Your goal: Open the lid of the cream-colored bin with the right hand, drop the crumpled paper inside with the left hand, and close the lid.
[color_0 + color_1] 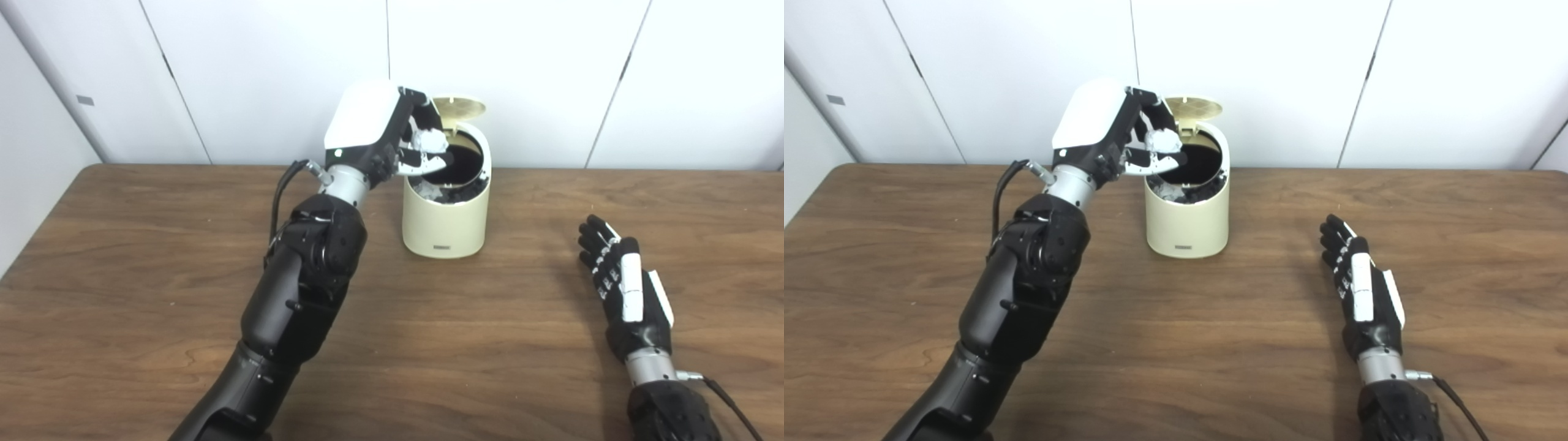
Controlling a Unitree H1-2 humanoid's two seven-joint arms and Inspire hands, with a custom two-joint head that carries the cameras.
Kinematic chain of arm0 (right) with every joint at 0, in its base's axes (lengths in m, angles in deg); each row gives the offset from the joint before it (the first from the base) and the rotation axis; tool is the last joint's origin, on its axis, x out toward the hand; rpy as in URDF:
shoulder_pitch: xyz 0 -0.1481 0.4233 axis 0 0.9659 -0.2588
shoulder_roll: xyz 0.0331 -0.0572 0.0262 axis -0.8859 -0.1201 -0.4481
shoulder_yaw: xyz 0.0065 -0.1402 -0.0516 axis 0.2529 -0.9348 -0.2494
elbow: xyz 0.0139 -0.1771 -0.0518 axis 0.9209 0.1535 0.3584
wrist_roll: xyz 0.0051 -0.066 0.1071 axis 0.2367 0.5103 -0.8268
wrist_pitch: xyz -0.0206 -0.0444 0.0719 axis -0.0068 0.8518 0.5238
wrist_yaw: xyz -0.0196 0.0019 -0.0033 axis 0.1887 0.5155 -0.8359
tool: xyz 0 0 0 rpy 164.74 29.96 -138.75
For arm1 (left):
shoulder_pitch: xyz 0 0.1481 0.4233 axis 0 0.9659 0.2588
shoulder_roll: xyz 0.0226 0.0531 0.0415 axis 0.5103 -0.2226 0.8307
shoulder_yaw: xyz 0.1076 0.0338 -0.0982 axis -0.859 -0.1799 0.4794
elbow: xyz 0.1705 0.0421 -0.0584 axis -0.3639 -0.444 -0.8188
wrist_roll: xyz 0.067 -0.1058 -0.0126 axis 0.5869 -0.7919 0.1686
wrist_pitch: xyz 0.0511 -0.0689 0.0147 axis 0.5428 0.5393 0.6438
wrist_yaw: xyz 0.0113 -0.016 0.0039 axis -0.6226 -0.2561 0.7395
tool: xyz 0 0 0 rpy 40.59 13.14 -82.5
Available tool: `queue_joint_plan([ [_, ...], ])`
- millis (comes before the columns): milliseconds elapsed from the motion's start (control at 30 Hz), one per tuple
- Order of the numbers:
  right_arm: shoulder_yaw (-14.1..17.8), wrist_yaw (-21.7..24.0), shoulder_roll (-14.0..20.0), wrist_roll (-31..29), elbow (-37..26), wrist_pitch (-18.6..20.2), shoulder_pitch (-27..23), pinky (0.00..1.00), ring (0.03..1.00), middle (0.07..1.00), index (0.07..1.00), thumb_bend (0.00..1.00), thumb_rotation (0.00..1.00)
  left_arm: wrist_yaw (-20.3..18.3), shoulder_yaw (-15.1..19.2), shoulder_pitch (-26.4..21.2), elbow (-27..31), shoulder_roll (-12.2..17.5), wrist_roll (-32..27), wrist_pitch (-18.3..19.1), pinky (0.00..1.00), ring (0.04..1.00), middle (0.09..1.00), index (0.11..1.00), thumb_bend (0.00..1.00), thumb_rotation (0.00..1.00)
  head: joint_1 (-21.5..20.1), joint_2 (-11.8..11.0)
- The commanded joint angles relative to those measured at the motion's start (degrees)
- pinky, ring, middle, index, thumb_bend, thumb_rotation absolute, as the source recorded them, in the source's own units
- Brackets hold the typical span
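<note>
The cream-colored bin (446, 220) stands at the back middle of the table, its round lid (460, 109) tipped up and open behind the dark mouth. My left hand (392, 131) hovers over the bin's left rim, shut on the crumpled white paper (429, 141), which sits just above the opening. A crumpled dark liner shows on the bin near its front rim. My right hand (621, 285) rests low over the table to the right of the bin, open, fingers straight and pointing away, holding nothing.
The wooden table (122, 257) runs up to white wall panels (257, 67) right behind the bin. My left forearm (306, 263) crosses the table's left middle. A cable (726, 398) trails from my right wrist.
</note>
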Motion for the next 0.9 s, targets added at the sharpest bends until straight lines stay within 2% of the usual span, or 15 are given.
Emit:
queue_joint_plan([
  [0, -0.12, -0.33, -0.49, 0.26, -0.12, -0.74, -0.39, 0.93, 0.916, 0.89, 0.879, 0.6, 1.0, 2.38, -0.08, -3.75, -0.5, -0.54, 0.04, -1.04, 0.37, 0.456, 0.531, 0.46, 0.48, 0.0, -0.17, -0.01],
  [67, -0.2, -0.48, -0.68, 0.49, -0.08, -0.9, -0.42, 0.91, 0.915, 0.888, 0.878, 0.59, 1.0, 3.03, -0.78, -4.16, -2.51, -1.07, 0.25, -1.58, 0.31, 0.429, 0.541, 0.492, 0.47, 0.0, -0.3, -0.05],
  [133, -0.24, -0.75, -0.78, 0.83, -0.06, -0.8, -0.48, 0.91, 0.912, 0.885, 0.876, 0.59, 1.0, 3.8, -1.2, -4.49, -3.79, -1.12, 0.09, -2.27, 0.3, 0.425, 0.547, 0.495, 0.47, 0.0, -0.41, -0.05],
  [333, -0.12, -0.73, -0.97, 0.56, 0.11, -0.96, -0.59, 0.92, 0.918, 0.885, 0.876, 0.6, 1.0, 4.7, -1.66, -4.7, -4.99, -0.89, -0.43, -3.44, 0.3, 0.436, 0.562, 0.49, 0.47, 0.0, -0.62, -0.01],
  [433, -0.1, -0.82, -1.04, 0.55, 0.02, -0.81, -0.69, 0.93, 0.922, 0.888, 0.877, 0.6, 1.0, 4.09, -1.74, -4.68, -5.05, -0.98, -0.26, -3.01, 0.29, 0.421, 0.536, 0.501, 0.47, 0.0, -0.66, 0.11],
  [733, -0.2, -0.6, -0.71, 0.59, 0.35, -1.36, -0.8, 0.94, 0.923, 0.888, 0.884, 0.6, 1.0, 4.4, -1.67, -4.73, -5.76, -0.62, -0.46, -3.62, 0.31, 0.422, 0.532, 0.494, 0.47, 0.0, -0.68, 0.12],
  [867, -0.21, -0.79, -0.69, 0.84, 0.38, -1.32, -0.85, 0.94, 0.923, 0.888, 0.882, 0.6, 1.0, 4.4, -1.72, -4.86, -5.85, -0.6, -0.2, -3.5, 0.29, 0.418, 0.541, 0.5, 0.47, 0.0, -0.66, 0.18],
])
